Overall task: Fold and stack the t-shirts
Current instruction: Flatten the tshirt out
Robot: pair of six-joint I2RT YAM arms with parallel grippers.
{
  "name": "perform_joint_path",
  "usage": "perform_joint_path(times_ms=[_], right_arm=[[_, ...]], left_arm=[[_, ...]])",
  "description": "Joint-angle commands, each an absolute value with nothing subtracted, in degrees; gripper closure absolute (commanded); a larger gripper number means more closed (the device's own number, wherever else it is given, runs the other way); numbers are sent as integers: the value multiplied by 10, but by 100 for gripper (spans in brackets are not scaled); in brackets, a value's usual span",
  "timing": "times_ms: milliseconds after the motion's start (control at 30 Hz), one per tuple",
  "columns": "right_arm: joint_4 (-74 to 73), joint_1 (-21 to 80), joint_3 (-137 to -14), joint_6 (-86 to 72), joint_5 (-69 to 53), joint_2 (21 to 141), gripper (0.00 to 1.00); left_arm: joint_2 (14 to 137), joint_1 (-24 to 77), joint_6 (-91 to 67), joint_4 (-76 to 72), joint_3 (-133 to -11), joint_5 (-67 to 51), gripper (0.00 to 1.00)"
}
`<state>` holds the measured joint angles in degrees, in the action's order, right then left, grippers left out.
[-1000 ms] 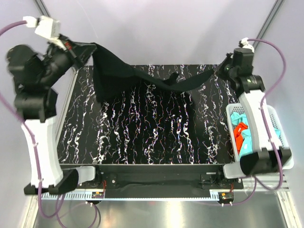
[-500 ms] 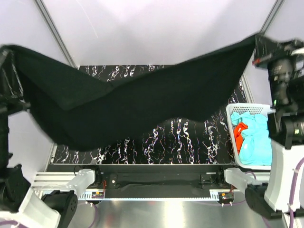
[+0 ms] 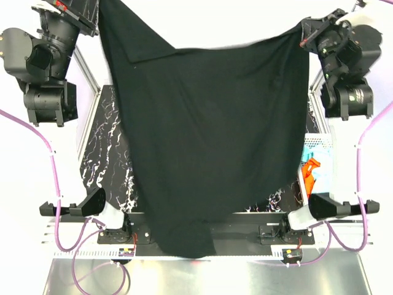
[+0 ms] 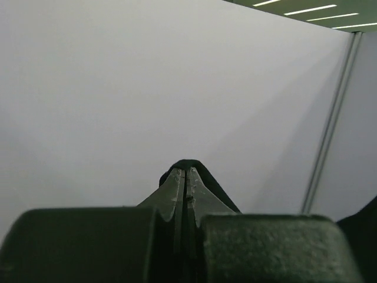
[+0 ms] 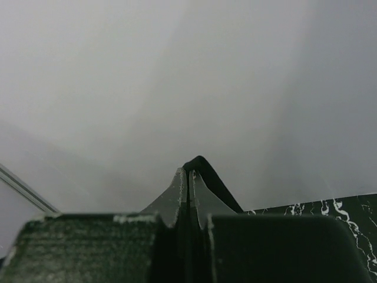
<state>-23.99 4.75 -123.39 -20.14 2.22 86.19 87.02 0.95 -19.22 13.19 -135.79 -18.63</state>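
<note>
The large black t-shirt (image 3: 209, 135) hangs spread out high above the table, between both raised arms, its lower edge drooping past the table's near edge. My left gripper (image 3: 98, 7) is shut on its upper left corner; a black fold (image 4: 191, 166) shows over the fingertips in the left wrist view. My right gripper (image 3: 305, 29) is shut on the upper right corner; black cloth (image 5: 203, 165) pokes past its tips in the right wrist view. An orange-red shirt (image 3: 310, 172) and a turquoise shirt (image 3: 324, 175) lie in the basket at the right, mostly hidden.
The black marbled table (image 3: 107, 153) shows at the left of the hanging shirt; most of it is hidden behind the cloth. The white lattice basket (image 3: 319, 142) stands at the table's right edge. Grey walls surround the cell.
Both arms have lifted the black shirt from a low sag over the far table edge to high up. The shirt now hangs as a broad sheet.
</note>
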Motion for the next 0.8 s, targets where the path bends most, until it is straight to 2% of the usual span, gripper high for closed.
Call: perform_joint_path(times_ms=[0, 333, 633, 767], right_arm=[[-185, 47, -1229, -171, 22, 783, 100], [-163, 48, -1159, -183, -15, 675, 100], [-137, 48, -1130, -198, -38, 606, 100], [-137, 60, -1148, -194, -36, 606, 100]], left_arm=[[803, 4, -250, 2, -1387, -229, 100], [724, 4, -244, -4, -1403, -229, 100], [590, 4, -245, -70, -1267, -200, 100], [575, 4, -253, -75, -1266, -185, 100]])
